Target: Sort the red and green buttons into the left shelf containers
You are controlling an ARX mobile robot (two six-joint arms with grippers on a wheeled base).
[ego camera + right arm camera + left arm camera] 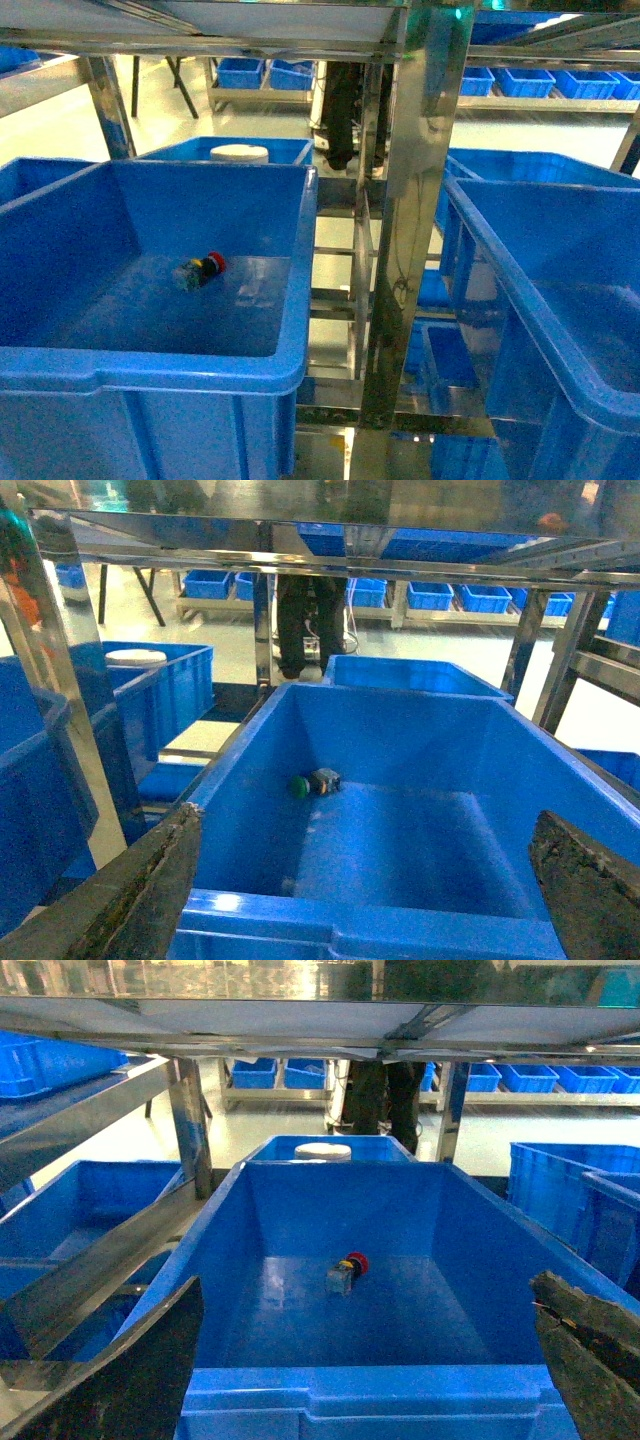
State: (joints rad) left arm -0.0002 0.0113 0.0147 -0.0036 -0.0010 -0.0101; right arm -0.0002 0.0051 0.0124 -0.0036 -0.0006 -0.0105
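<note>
Blue rim of the left bin point(150, 365) is sitting nearest in the head view, with a red button point(203, 270) lying on its side on the floor inside. Both the left gripper point(365, 1360) and right gripper point(365, 880) are hanging with jaws spread wide, holding nothing. A green button point(315, 783) is resting in the right bin point(400, 935); I judge the right arm should be descending straight over it, clear of the walls.

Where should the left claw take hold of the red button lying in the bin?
Grip the grey body of the red button, not the round cap. It lies on its side on the floor of the blue bin, cap pointing away to the right, so come straight down from above, with the left claw open across the blocky sides.
</note>
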